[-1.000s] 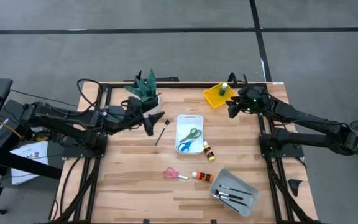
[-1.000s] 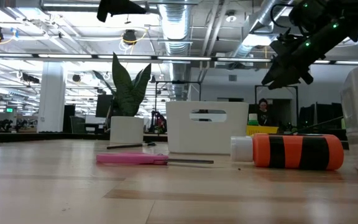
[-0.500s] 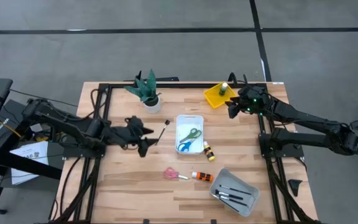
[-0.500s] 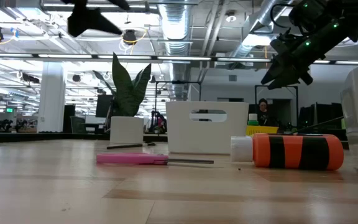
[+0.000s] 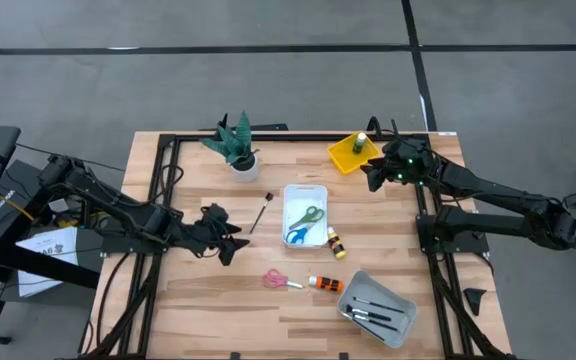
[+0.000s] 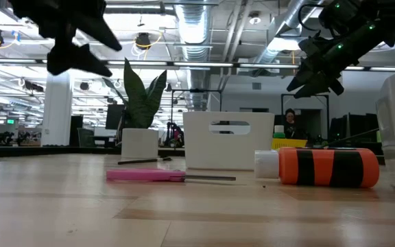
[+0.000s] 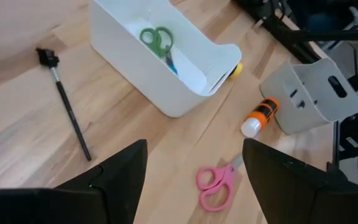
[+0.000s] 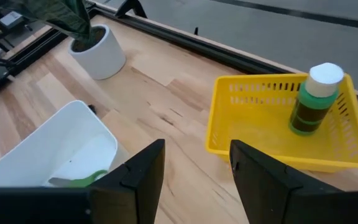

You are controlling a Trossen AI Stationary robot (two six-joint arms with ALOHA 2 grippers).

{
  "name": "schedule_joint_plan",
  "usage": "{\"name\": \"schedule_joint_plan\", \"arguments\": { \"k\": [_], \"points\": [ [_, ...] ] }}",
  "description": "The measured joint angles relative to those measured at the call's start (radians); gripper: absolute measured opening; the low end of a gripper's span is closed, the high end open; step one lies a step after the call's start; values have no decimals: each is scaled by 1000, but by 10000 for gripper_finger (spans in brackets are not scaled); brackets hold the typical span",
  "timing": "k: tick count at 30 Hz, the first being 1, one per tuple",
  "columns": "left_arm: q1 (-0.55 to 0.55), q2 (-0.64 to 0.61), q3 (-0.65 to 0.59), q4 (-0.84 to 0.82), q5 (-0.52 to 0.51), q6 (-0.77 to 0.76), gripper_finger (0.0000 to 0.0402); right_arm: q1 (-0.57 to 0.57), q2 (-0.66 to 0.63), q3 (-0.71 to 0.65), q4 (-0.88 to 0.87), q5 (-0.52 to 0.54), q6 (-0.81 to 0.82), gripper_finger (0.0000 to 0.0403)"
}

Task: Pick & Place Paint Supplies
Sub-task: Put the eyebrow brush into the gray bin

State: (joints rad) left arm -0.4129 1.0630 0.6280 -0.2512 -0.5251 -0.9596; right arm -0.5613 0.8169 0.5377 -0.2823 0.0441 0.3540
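at the near edge of the wooden table [image 5: 198, 300] sits a grey plastic tray [image 5: 377, 308] with thin dark-handled brushes [image 5: 371, 316] lying inside it. just beside that tray lies an orange paint bottle with black stripes and a white cap [image 5: 324, 284], flat on its side. next to the bottle lie small pink-handled scissors [image 5: 277, 280], also flat on the wood.

a bit farther back the left gripper [image 5: 234, 246] hangs above the table, near the pink scissors. its fingers [image 7: 123, 180] are spread wide and hold nothing.

behind it stands a white plastic tray [image 5: 305, 215]. inside are small green-handled scissors [image 5: 309, 215] and small blue-handled scissors [image 5: 296, 235]. a small yellow paint bottle [image 5: 336, 242] lies just beside the white tray. one thin dark brush [image 5: 259, 213] lies alone on the wood on the tray's other side.

far back, a green plant in a white pot [image 5: 236, 146] stands near the table's far edge. a yellow plastic basket [image 5: 350, 154] holds a green paint bottle with a white cap [image 5: 360, 143] standing up. the right gripper [image 5: 371, 170] hovers just beside the yellow basket, fingers [image 8: 138, 177] apart and empty.
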Motion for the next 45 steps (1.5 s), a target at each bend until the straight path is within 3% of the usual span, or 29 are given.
{"name": "schedule_joint_plan", "arguments": {
  "k": [11, 22, 29, 39, 45],
  "points": [
    [0, 0, -37, 31, 0, 17, 260, 1, 0, 0, 0, -21, 14, 177],
    [20, 0, -37, -96, -10, 20, 235, 1, 0, 0, 0, -29, 14, 177],
    [49, 0, -50, -110, -99, 20, 198, 1, 0, 0, -1, -66, 32, 177],
    [61, 0, -155, -51, -160, 22, 200, 1, 0, 0, -2, -97, 58, 177],
    [61, 0, -254, 104, -174, 229, 203, -4, 0, 0, -2, -98, 82, 177]
  ]
}}
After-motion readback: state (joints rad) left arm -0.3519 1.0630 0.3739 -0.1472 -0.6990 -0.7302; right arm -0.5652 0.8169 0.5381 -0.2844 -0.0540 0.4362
